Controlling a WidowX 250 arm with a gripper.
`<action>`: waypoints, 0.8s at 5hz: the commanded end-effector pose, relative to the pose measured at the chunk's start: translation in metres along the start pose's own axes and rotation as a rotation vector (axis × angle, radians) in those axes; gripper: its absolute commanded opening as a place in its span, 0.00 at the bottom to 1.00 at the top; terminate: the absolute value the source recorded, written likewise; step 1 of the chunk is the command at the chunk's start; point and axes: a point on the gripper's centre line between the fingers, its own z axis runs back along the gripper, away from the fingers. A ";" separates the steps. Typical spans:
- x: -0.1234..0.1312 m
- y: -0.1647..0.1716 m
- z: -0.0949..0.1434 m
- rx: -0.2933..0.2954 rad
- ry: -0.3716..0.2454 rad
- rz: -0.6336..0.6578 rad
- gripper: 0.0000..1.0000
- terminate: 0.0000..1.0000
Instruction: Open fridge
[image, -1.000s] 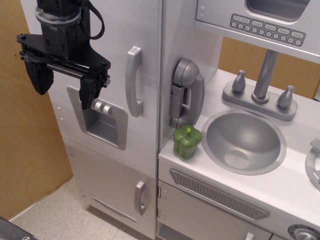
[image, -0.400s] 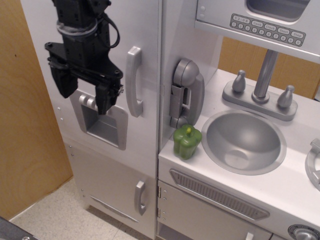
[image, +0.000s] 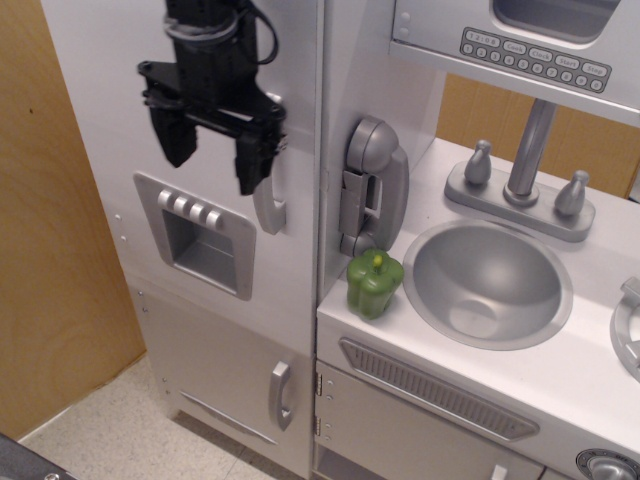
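Note:
The tall white fridge door (image: 130, 90) stands shut at the left of the toy kitchen. Its grey recessed dispenser panel (image: 200, 240) with a row of buttons sits low on the door. The grey curved vertical handle (image: 270, 212) is near the door's right edge; only its lower end shows below the gripper. My black gripper (image: 213, 160) is open, fingers pointing down, in front of the door. Its right finger (image: 250, 160) overlaps the handle's upper part; its left finger (image: 178, 135) hangs above the dispenser panel.
Below is a smaller white door with a short grey handle (image: 281, 395). A grey toy phone (image: 372, 185) hangs right of the fridge. A green pepper (image: 375, 283) stands on the counter beside the sink (image: 488, 282). A wooden wall (image: 50, 250) is at left.
My gripper has moved right and up across the fridge door, from over the dispenser panel to the handle. The dispenser buttons are now uncovered. The door has not moved.

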 end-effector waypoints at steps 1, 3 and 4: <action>0.039 -0.002 0.009 -0.010 -0.086 -0.005 1.00 0.00; 0.050 -0.004 0.003 0.017 -0.186 -0.038 1.00 0.00; 0.057 -0.007 0.000 0.032 -0.205 -0.033 1.00 0.00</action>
